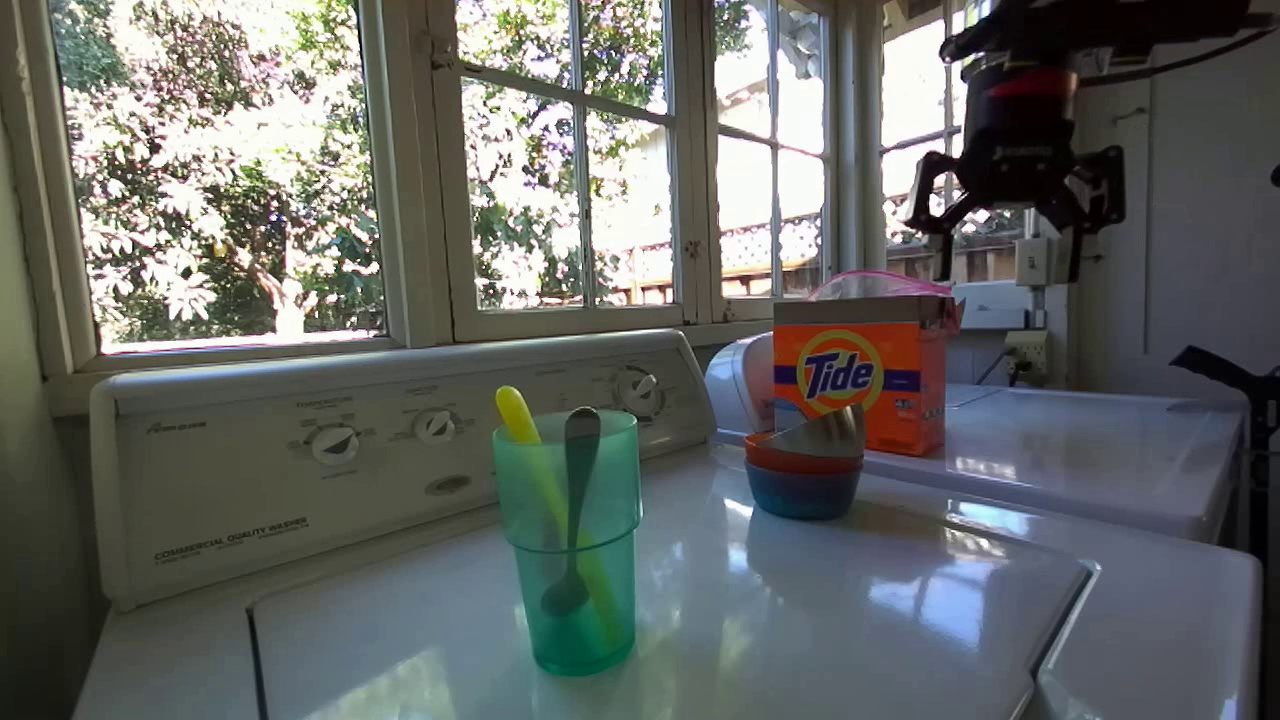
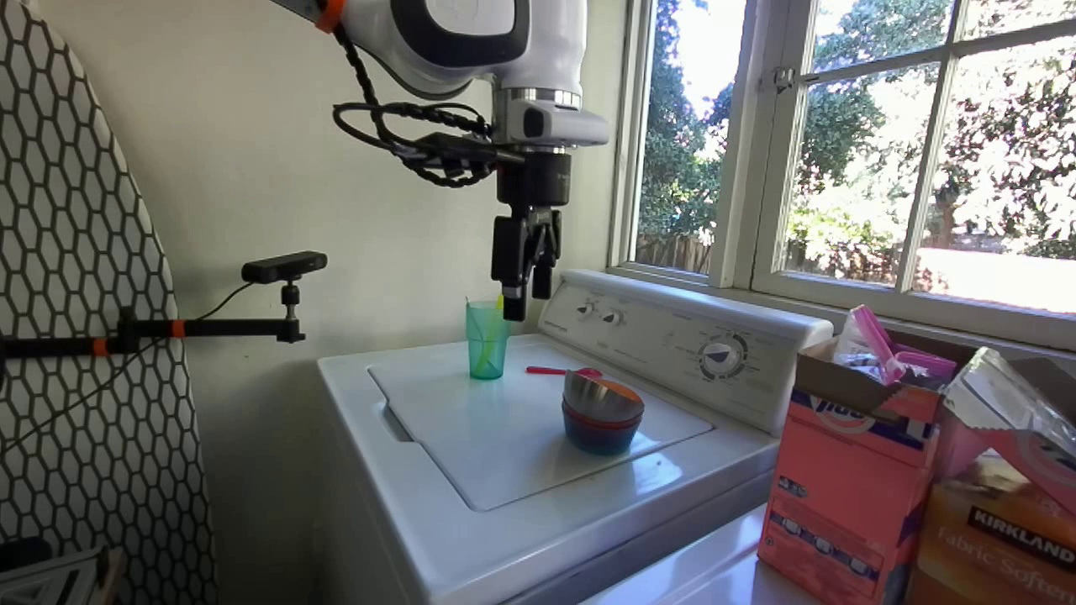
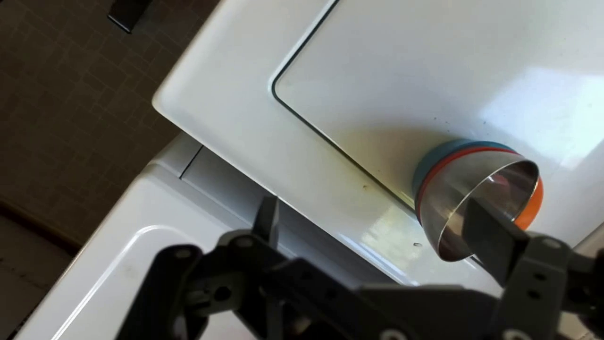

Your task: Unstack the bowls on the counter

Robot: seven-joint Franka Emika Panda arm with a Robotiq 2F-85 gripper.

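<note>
Three bowls are stacked on the white counter point(image 1: 720, 590), which also shows in both the other views point(image 2: 496, 437) point(image 3: 377, 71). The blue bowl point(image 1: 803, 495) is at the bottom, the orange bowl point(image 1: 770, 455) sits in it, and the grey bowl point(image 1: 832, 432) lies tilted on top. The same blue point(image 2: 599, 439), orange point(image 2: 624, 390) and grey point(image 2: 597, 399) bowls also show in the wrist view as blue point(image 3: 427, 163), orange point(image 3: 531, 208) and grey point(image 3: 460, 189). My gripper point(image 1: 1010, 265) is open, empty and raised above the stack's height, apart from it, fingers down point(image 2: 528, 304). One finger overlaps the grey bowl in the wrist view point(image 3: 370, 208).
A green cup point(image 1: 575, 620) holding spoons stands on the counter. A red spoon point(image 2: 559, 370) lies near the knob panel point(image 2: 672, 353). A Tide box point(image 1: 915, 390) stands on the neighbouring machine beside a Kirkland box point(image 2: 1000, 538). A gap point(image 3: 302, 226) separates the machines.
</note>
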